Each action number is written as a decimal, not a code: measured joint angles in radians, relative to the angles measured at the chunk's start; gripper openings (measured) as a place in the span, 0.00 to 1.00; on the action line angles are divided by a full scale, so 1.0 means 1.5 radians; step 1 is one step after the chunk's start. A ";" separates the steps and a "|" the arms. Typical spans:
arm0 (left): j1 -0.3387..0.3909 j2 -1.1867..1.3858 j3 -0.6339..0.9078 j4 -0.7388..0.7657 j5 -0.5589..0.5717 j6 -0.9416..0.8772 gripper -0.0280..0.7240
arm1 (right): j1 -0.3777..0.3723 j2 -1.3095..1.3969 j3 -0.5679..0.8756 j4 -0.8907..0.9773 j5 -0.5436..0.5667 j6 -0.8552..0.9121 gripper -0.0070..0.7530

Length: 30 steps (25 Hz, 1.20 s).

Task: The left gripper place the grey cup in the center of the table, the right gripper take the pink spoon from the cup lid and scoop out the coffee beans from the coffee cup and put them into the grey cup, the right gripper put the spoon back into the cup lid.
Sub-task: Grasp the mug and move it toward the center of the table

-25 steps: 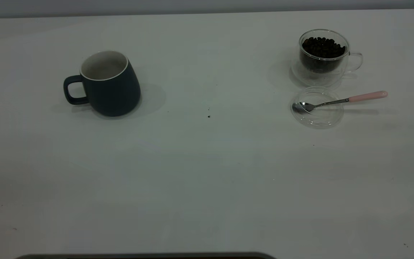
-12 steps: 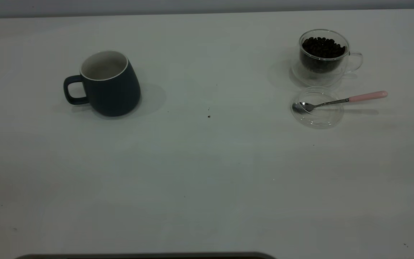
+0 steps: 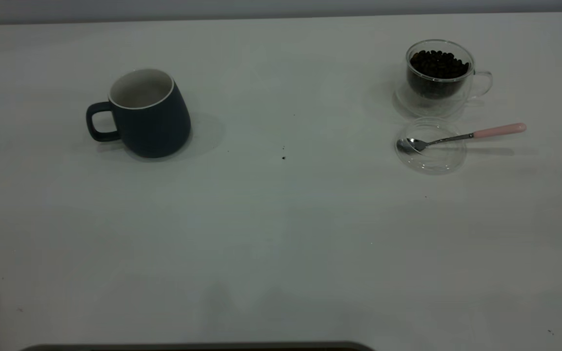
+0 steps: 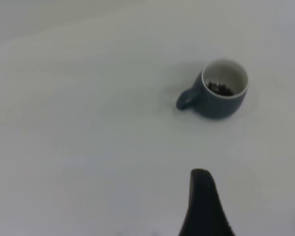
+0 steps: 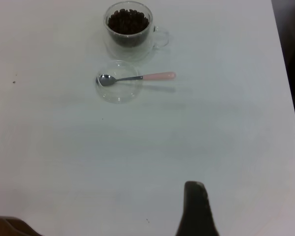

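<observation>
On the left side of the white desk [image 3: 281,243] stands one dark grey ceramic cup [image 3: 147,114], upright, with a white inside, a pale rim and a loop handle that points toward the desk's left edge. In the left wrist view a few dark coffee beans [image 4: 220,88] lie at the bottom of that cup [image 4: 219,89]. The left claw [image 4: 202,204] appears only in that view, as a single dark fingertip low in the picture, well apart from the cup and touching nothing; whether it is spread or closed cannot be told, and it has hold of nothing that shows. Near the middle of the desk lie a couple of tiny dark specks [image 3: 283,157].

On the right side, toward the far edge, stands one clear double-walled glass coffee cup [image 3: 439,78], filled nearly to the rim with dark roasted coffee beans [image 3: 438,62], its glass handle turned to the right. Just in front of it, very close, lies one round clear cup lid [image 3: 430,146], flat on the desk. One spoon with a metal bowl and pink handle [image 3: 461,136] rests with its bowl inside the lid and its handle sticking out over the lid's right rim. The right claw [image 5: 196,211] likewise shows only as one dark fingertip in its own wrist view, well apart from the spoon [image 5: 137,77], the lid [image 5: 119,88] and the glass cup [image 5: 130,29]; its opening cannot be told, and it grips nothing visible.
</observation>
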 joint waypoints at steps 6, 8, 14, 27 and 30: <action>0.000 0.263 -0.088 -0.073 -0.013 0.135 0.79 | 0.000 0.000 0.000 0.000 0.000 0.000 0.78; 0.000 0.338 -0.114 -0.088 -0.016 0.174 0.79 | 0.000 0.000 0.000 0.000 0.000 0.000 0.78; 0.000 0.545 -0.181 -0.089 -0.089 0.219 0.79 | 0.000 0.000 0.000 0.000 0.001 0.000 0.78; 0.000 0.931 -0.442 0.038 -0.143 0.450 0.79 | 0.000 0.000 0.000 0.000 0.001 0.000 0.78; 0.000 0.983 -0.488 0.038 -0.139 0.578 0.79 | 0.000 0.000 0.000 0.000 0.001 0.000 0.78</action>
